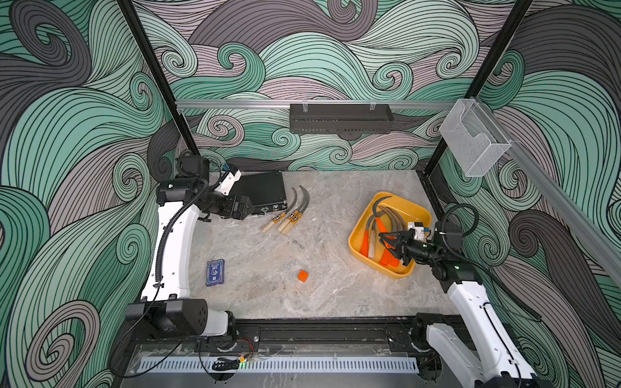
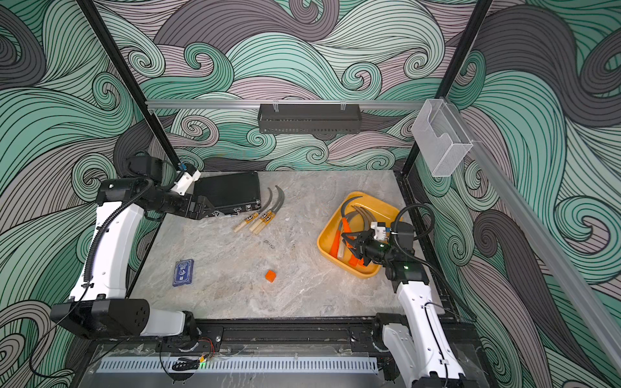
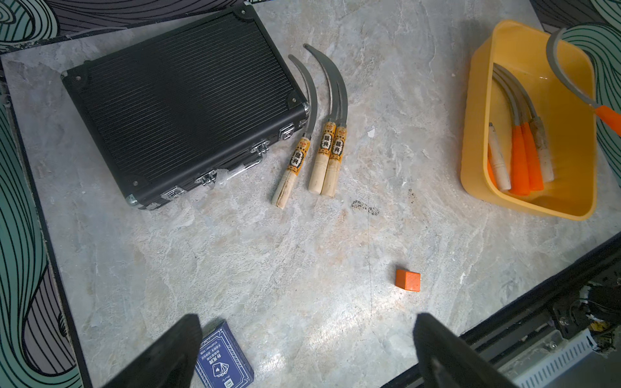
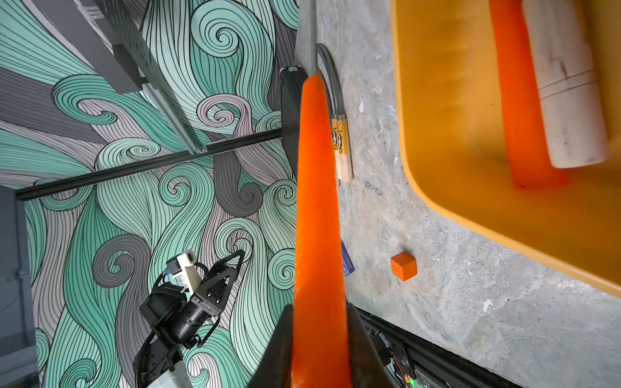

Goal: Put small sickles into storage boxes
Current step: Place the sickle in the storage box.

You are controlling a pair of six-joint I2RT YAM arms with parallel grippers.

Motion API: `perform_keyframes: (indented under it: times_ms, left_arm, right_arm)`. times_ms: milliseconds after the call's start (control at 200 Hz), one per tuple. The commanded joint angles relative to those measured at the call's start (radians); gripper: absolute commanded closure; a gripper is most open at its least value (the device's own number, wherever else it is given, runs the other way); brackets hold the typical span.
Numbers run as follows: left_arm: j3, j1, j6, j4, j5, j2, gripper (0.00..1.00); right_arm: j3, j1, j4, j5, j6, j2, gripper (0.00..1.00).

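**Q:** Both top views?
**A:** My right gripper [image 1: 386,239], clamped on one orange-handled sickle [image 1: 380,223], over the yellow tray [image 1: 355,245] at 3 o'clock. Three wooden-handled sickles [image 2: 260,218] at 11 o'clock.

**Q:** Wrist views?
**A:** Left: my left gripper [image 3: 305,322] spread wide, empty; five stowed sickles [image 3: 519,158] visible in the tray. Right: fingers [image 4: 279,342] pinch the orange handle.

Table [image 1: 336,285], sickles [image 1: 291,218], tray [image 1: 406,204], case [image 1: 262,193], cube [image 1: 302,275], cards [image 1: 215,272]

Left arm [image 1: 174,242] bent, jaws wide; right arm [image 1: 468,299] outstretched, jaws clamped.
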Motion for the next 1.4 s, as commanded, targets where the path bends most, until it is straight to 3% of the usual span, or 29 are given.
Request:
perform_keyframes:
  times_ms: [0, 550, 901, 1136, 1396]
  left_arm:
    - [0.008, 0.005, 0.013, 0.032, 0.022, 0.047, 0.01]
    - [0.067, 0.0, -0.03, 0.083, 0.087, 0.152, 0.02]
    - [0.167, 0.0, -0.042, 0.03, 0.02, 0.184, 0.02]
    - [0.164, 0.0, -0.026, 0.01, 0.006, 0.189, 0.02]
    - [0.147, -0.001, -0.022, 0.002, 0.026, 0.195, 0.02]
  right_arm:
    - [0.014, -0.013, 0.019, 0.036, -0.044, 0.04, 0.91]
    - [0.12, -0.036, 0.013, 0.078, -0.212, 0.314, 0.92]
    - [0.184, -0.075, 0.019, 0.005, -0.322, 0.48, 0.93]
    - [0.186, -0.075, 0.016, 0.035, -0.364, 0.517, 0.93]
    - [0.141, -0.073, -0.014, 0.045, -0.398, 0.513, 0.85]
